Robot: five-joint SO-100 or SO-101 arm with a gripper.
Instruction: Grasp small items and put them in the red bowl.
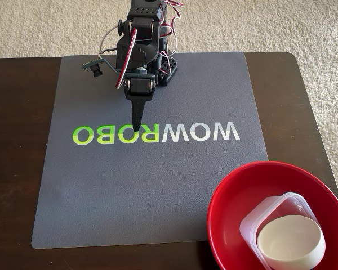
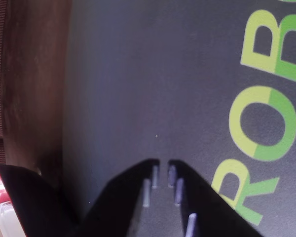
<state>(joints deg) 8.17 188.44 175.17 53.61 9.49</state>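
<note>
The dark table [image 1: 304, 95] carries a grey mat [image 1: 158, 197] with WOWROBO lettering. At the table's near right corner sits the red bowl [image 1: 231, 197], and inside it the clear square plastic tub [image 1: 290, 201] holds the small white bowl [image 1: 290, 239]; no loose item shows on the mat. Both pieces look light, stiff and slippery, best pinched across a rim wall. The gripper [image 2: 162, 169] points down at the mat over the lettering, its fingers [image 2: 176, 190] nearly closed, a narrow gap between them, holding nothing.
</note>
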